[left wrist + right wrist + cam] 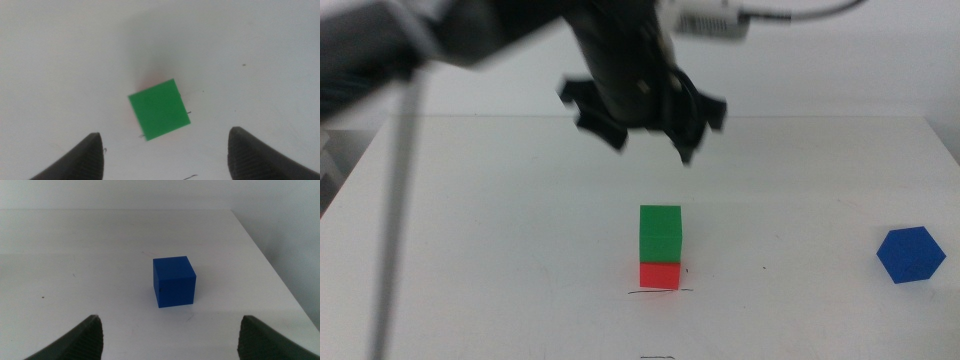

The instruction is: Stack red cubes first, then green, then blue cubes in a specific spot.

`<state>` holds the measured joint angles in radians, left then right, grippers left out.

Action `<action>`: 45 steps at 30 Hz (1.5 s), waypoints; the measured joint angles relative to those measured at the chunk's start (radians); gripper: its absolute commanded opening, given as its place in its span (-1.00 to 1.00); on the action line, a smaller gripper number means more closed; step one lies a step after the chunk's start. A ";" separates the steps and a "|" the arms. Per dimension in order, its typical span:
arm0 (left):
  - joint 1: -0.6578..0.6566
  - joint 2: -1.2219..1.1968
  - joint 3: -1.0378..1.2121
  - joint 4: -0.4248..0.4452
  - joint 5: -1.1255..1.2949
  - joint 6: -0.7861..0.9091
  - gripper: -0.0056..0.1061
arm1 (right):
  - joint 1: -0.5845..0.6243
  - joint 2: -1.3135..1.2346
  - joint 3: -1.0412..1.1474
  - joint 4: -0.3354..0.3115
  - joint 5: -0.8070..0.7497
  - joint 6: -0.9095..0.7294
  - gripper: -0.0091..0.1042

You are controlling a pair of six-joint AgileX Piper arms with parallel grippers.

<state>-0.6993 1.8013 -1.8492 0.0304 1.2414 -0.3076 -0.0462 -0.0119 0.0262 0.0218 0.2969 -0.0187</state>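
Two cubes stacked: green cube [660, 232] atop red cube [660, 275]; left gripper [650, 130] above, jaws spread.

No text, label, brand, number or sign can be read in any view. The green cube [660, 233], red cube [660, 275] and blue cube [910, 255] have plain faces. The white surface [500, 220] carries only a few thin dark pen marks by the red cube's base and near the front edge; they form no letters or digits. A white part on the arm at the top of the middle view is too blurred to show any print.
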 measured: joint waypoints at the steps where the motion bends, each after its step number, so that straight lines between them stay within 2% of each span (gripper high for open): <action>1: 0.007 -0.033 0.000 -0.001 0.001 0.037 0.60 | 0.000 0.000 0.000 0.000 0.000 0.000 0.80; 6: 0.081 -0.193 0.001 -0.050 0.007 0.234 0.77 | 0.000 0.000 0.000 0.000 0.000 0.000 0.80; 11: 0.170 -0.389 0.059 -0.113 0.013 0.413 0.77 | 0.000 0.000 0.000 0.000 0.000 0.000 0.80; 19: 0.332 -0.752 0.355 -0.330 -0.053 0.596 0.77 | 0.000 0.000 0.000 0.000 0.000 0.000 0.80; 22: 0.347 -0.836 0.427 -0.365 -0.091 0.618 0.77 | 0.000 0.000 0.000 0.000 0.000 0.000 0.80; 28: 0.348 -0.851 0.451 -0.399 -0.087 0.624 0.77 | 0.000 0.000 0.000 0.000 0.000 0.000 0.80; 45: 0.348 -0.850 0.451 -0.440 -0.070 0.630 0.77 | 0.000 0.000 0.000 0.000 0.000 0.000 0.80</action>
<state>-0.3509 0.9517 -1.3977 -0.4099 1.1712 0.3225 -0.0462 -0.0119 0.0262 0.0218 0.2969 -0.0187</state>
